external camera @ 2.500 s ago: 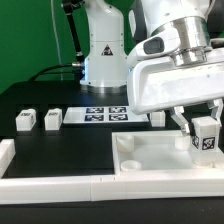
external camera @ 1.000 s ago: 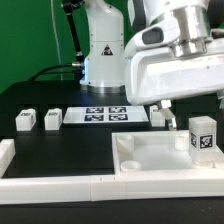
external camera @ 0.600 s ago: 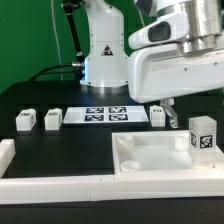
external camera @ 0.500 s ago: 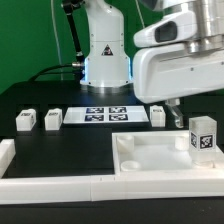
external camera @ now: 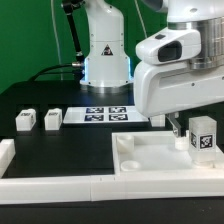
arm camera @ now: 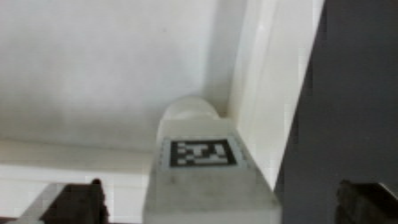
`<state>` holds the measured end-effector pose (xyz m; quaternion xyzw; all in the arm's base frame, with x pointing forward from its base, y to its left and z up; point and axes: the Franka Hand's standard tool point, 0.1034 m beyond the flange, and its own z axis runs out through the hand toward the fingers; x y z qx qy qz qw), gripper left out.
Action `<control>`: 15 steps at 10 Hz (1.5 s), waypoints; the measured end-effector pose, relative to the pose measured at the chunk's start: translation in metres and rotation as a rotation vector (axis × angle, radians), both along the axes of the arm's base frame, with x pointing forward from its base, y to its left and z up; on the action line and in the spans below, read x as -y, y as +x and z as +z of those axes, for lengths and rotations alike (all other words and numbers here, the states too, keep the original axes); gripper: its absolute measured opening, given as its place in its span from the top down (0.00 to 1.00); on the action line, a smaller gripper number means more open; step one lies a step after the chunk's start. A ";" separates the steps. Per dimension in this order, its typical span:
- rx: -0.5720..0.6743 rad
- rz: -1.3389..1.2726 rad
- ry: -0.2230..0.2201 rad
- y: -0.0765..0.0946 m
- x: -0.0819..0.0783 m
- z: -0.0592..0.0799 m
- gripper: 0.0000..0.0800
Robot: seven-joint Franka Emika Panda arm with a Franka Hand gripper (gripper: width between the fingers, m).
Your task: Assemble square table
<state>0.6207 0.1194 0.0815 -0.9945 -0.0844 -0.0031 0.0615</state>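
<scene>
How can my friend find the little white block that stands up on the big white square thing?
At the front of the black table lies the big white square tabletop. Near its front corner at the exterior view's right one leg block stands upright, tag showing. It alone stands on the tabletop; the other leg blocks sit on the bare table.

Arm (external camera: 106, 20), as my screens show it.
Base (external camera: 100, 72): white rounded column, black-and-white warning triangle (external camera: 103, 50) on its front.
Cable (external camera: 74, 38): thin, black, at the base's nine o'clock in the exterior view.
Hand housing (external camera: 185, 90): white, boxy, dark oval recess (external camera: 164, 48) at its eleven o'clock.
Flange (external camera: 195, 9): grey, cylindrical, at twelve.
Fingers (arm camera: 75, 202): dark, blunt-tipped.
</scene>
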 end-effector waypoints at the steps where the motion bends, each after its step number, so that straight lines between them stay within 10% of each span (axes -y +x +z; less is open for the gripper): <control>1: -0.001 -0.009 0.000 0.000 0.000 0.000 0.22; 2: -0.001 -0.008 0.000 0.000 0.000 0.000 0.22; 3: -0.005 -0.035 0.002 0.000 -0.001 0.000 0.47; 5: -0.022 -0.174 -0.001 0.000 0.002 -0.001 0.62; 10: -0.058 -0.665 0.021 0.004 0.004 -0.002 0.63; 15: -0.142 -1.364 0.170 -0.002 -0.006 -0.006 0.63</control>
